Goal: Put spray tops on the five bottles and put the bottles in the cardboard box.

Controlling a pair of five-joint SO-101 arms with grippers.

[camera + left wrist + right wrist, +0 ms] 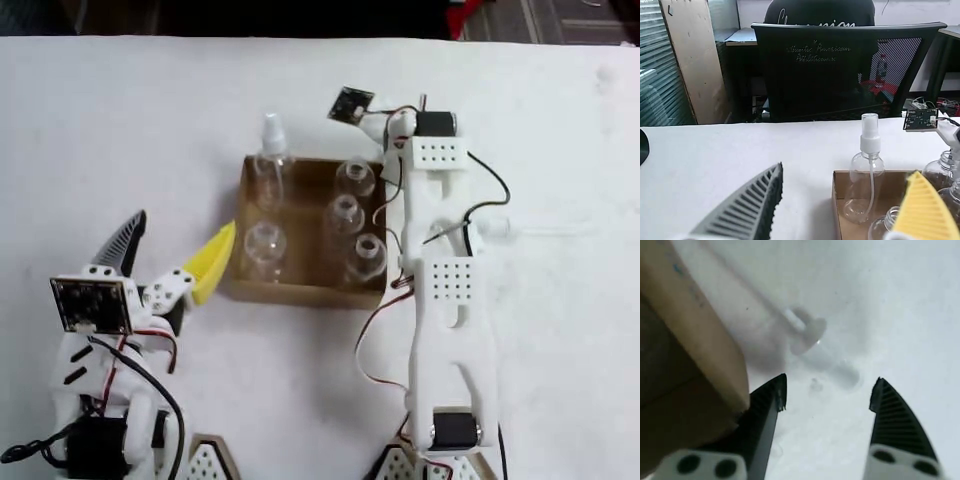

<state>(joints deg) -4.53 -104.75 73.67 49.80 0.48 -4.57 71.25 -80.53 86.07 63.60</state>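
Spray top point(810, 337) lies on the table point(920, 300) just beside the cardboard box point(687, 340), ahead of the spread jaws of the right gripper point(830, 385). Light, slick and small, it probably wants a pinch across its stiff collar, not the thin tube. The left gripper point(185, 228) stands open near the box's other side.

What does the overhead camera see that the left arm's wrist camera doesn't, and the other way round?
From overhead: the whole cardboard box, all four bottles without tops, and the right arm stretched alongside. From the left wrist: a black chair beyond the table. Shared: the bottle with a spray top, standing in the box, and the open left gripper.
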